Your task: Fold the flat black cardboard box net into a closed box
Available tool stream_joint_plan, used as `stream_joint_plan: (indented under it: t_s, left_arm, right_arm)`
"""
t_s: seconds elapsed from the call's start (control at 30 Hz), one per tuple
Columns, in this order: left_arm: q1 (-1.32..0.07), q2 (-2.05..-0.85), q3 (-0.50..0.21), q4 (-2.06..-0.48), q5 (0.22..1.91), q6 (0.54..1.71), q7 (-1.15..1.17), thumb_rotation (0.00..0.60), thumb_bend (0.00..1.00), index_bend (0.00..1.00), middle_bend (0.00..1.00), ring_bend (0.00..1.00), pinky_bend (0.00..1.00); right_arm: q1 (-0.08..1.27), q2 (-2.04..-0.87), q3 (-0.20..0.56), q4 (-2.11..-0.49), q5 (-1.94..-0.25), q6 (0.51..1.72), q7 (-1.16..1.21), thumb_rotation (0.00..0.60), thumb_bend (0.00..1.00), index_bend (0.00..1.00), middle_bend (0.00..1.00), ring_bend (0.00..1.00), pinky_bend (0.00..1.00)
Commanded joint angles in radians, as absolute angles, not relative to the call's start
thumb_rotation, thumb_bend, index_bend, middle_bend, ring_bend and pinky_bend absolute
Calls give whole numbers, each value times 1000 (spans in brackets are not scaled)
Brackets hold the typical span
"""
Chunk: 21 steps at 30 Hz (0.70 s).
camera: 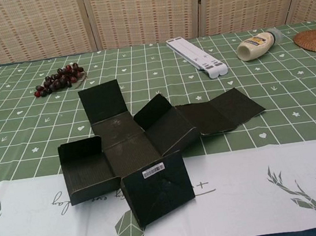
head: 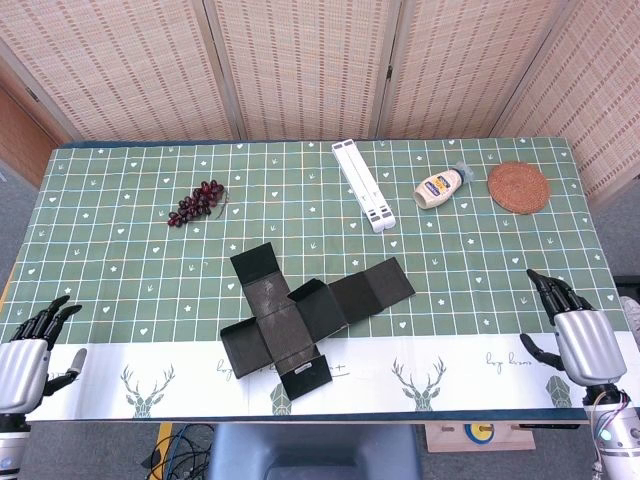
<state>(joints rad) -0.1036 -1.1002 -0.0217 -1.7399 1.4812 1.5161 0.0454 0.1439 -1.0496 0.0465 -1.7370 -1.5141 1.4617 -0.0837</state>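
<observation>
The black cardboard box net (head: 300, 320) lies unfolded near the front middle of the table, its flaps partly raised; the chest view shows it close up (camera: 144, 146) with a white label on the near flap. My left hand (head: 28, 345) hovers over the front left corner of the table, fingers apart, holding nothing. My right hand (head: 575, 330) hovers at the front right, fingers spread, empty. Both hands are well apart from the net. Neither hand appears in the chest view.
A bunch of dark grapes (head: 197, 202) lies at the back left. A white folded stand (head: 363, 184), a mayonnaise bottle (head: 438, 187) and a round woven coaster (head: 519, 186) lie along the back right. A folding screen stands behind the table.
</observation>
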Motion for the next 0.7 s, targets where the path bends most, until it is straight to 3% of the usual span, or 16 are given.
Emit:
stream_joint_plan:
  t_s: [0.03, 0.13, 0.3, 0.37, 0.47, 0.7]
  left_arm:
    - [-101, -1102, -22, -1737, 1484, 1516, 45, 600, 358, 184, 124, 169, 225]
    - [-98, -1103, -23, -1734, 1486, 1518, 42, 600, 358, 184, 124, 169, 225]
    - [-95, -1103, -27, -1733, 1491, 1522, 37, 600, 358, 184, 124, 169, 224]
    - [-95, -1102, -29, -1734, 1492, 1521, 38, 600, 358, 184, 124, 168, 225]
    - [-95, -1101, -30, -1737, 1495, 1522, 39, 600, 358, 185, 124, 168, 225]
    - [-93, -1098, -34, -1742, 1493, 1517, 45, 600, 358, 184, 124, 165, 210]
  right_arm:
    - [153, -1050, 46, -1747, -1521, 1446, -95, 600, 277, 0, 128, 208, 349]
    - [174, -1050, 51, -1764, -1539, 1425, -121, 600, 277, 0, 120, 301, 410]
    - [245, -1060, 74, -1806, -1552, 1338, -203, 600, 277, 0, 119, 535, 754]
    - [280, -1065, 84, -1828, -1533, 1283, -242, 600, 277, 0, 113, 608, 829]
    - [347, -1079, 106, -1865, -1472, 1173, -316, 600, 247, 0, 106, 659, 856]
    - [517, -1175, 151, -1877, -1248, 938, -500, 600, 148, 0, 46, 665, 857]
